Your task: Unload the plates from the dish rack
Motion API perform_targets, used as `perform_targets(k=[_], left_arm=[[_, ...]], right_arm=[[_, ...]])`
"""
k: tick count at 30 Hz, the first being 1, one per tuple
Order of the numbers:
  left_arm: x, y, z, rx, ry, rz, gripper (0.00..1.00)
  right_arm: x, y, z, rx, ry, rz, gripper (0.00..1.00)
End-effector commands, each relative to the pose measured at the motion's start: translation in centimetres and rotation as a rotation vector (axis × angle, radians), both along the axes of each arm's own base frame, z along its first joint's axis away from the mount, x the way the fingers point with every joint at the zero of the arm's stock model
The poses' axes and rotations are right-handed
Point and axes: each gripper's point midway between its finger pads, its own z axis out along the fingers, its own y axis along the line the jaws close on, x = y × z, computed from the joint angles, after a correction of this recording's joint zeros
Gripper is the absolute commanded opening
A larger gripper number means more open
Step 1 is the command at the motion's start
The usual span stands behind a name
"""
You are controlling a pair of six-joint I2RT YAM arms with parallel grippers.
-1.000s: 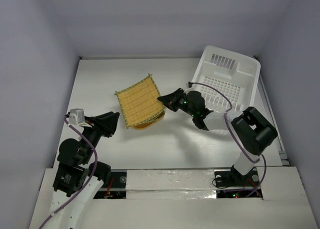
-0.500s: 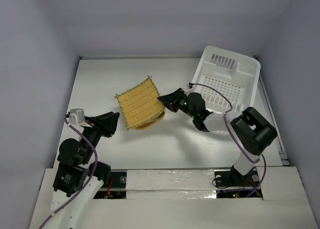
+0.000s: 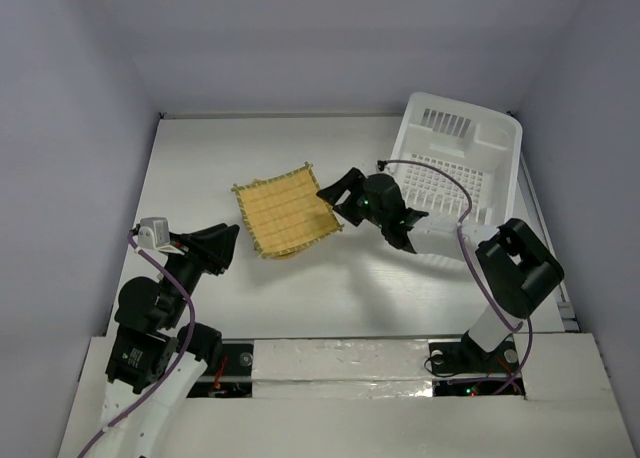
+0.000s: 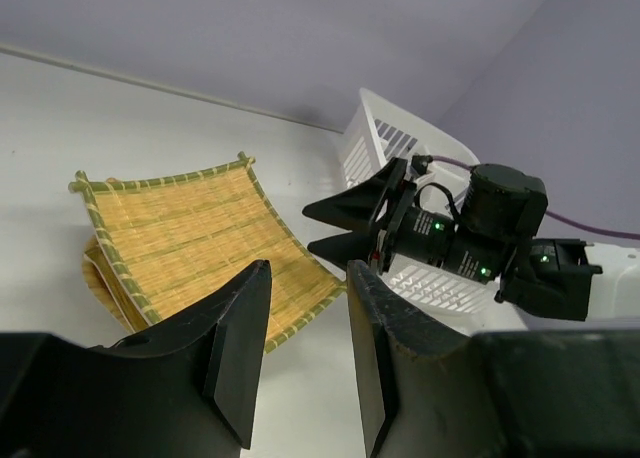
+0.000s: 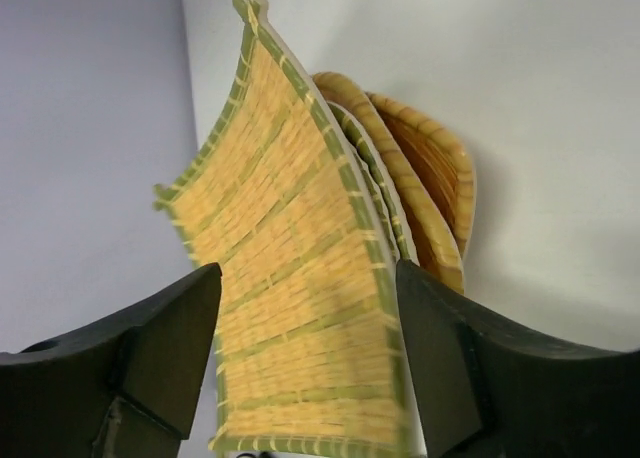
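A square woven plate (image 3: pixel 288 218) lies on top of a small stack of plates (image 5: pixel 432 174) at the table's middle. My right gripper (image 3: pixel 335 202) is open at this plate's right edge. In the right wrist view its two fingers (image 5: pixel 170 348) stand wide on either side of the square plate (image 5: pixel 290 278), which shows between them. The white dish rack (image 3: pixel 465 128) stands at the back right, behind the right arm, and its lattice bottom shows. My left gripper (image 3: pixel 222 246) hovers to the lower left of the stack, open and holding nothing.
White walls close the table on the left, back and right. The right arm's purple cable (image 3: pixel 430 170) arcs over the rack's front. The arm bases sit at the near edge.
My right gripper has opened wide. The square plate, tilted up a second ago, now lies flatter on the stack. The left arm has not moved.
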Motion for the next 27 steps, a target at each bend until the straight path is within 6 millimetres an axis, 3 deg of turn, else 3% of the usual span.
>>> perform_targets(k=[1, 3, 5, 9, 16, 19, 20, 21, 22, 23, 24, 25, 26, 27], left_arm=[[0.0, 0.1, 1.5, -0.019, -0.041, 0.004, 0.33], [0.0, 0.1, 1.4, -0.019, -0.039, 0.004, 0.33], [0.0, 0.1, 1.4, -0.02, -0.041, 0.006, 0.33], [0.0, 0.1, 1.5, -0.02, -0.042, 0.004, 0.34], [-0.1, 0.1, 1.5, -0.022, -0.043, 0.006, 0.35], [-0.1, 0.1, 1.5, -0.019, -0.043, 0.006, 0.38], [-0.1, 0.2, 1.5, -0.019, -0.044, 0.006, 0.39], [-0.1, 0.1, 1.5, -0.019, -0.043, 0.006, 0.41], [-0.1, 0.1, 1.5, -0.02, -0.042, 0.003, 0.46], [-0.1, 0.1, 1.5, -0.015, -0.044, 0.0, 0.49], [-0.1, 0.1, 1.5, -0.014, -0.045, 0.0, 0.52], [-0.2, 0.1, 1.7, -0.012, -0.049, -0.001, 0.57], [-0.2, 0.0, 1.7, -0.012, -0.05, -0.004, 0.59], [-0.2, 0.0, 1.7, -0.007, -0.049, -0.003, 0.62]], right_arm=[[1.2, -0.4, 2.2, -0.126, -0.058, -0.041, 0.79], [1.4, 0.3, 3.3, -0.154, -0.084, -0.04, 0.86], [1.2, 0.4, 3.2, -0.204, -0.082, -0.041, 0.92], [1.3, 0.2, 4.7, -0.259, -0.116, -0.078, 1.0], [0.6, -0.3, 7.6, -0.346, -0.17, -0.112, 1.0], [-0.2, -0.7, 10.6, -0.351, -0.227, -0.122, 0.98], [-0.7, -0.7, 11.5, -0.352, -0.245, -0.12, 0.94], [-1.0, -0.9, 12.7, -0.365, -0.273, -0.123, 0.77], [-1.3, -1.5, 13.2, -0.386, -0.281, -0.128, 0.58], [-2.1, -2.4, 15.1, -0.391, -0.319, -0.132, 0.36], [-2.3, -3.4, 16.1, -0.407, -0.334, -0.153, 0.06], [-2.8, -4.5, 16.6, -0.434, -0.346, -0.156, 0.0], [-3.8, -6.2, 19.1, -0.445, -0.403, -0.168, 0.0], [-4.3, -7.6, 20.1, -0.461, -0.426, -0.192, 0.0]])
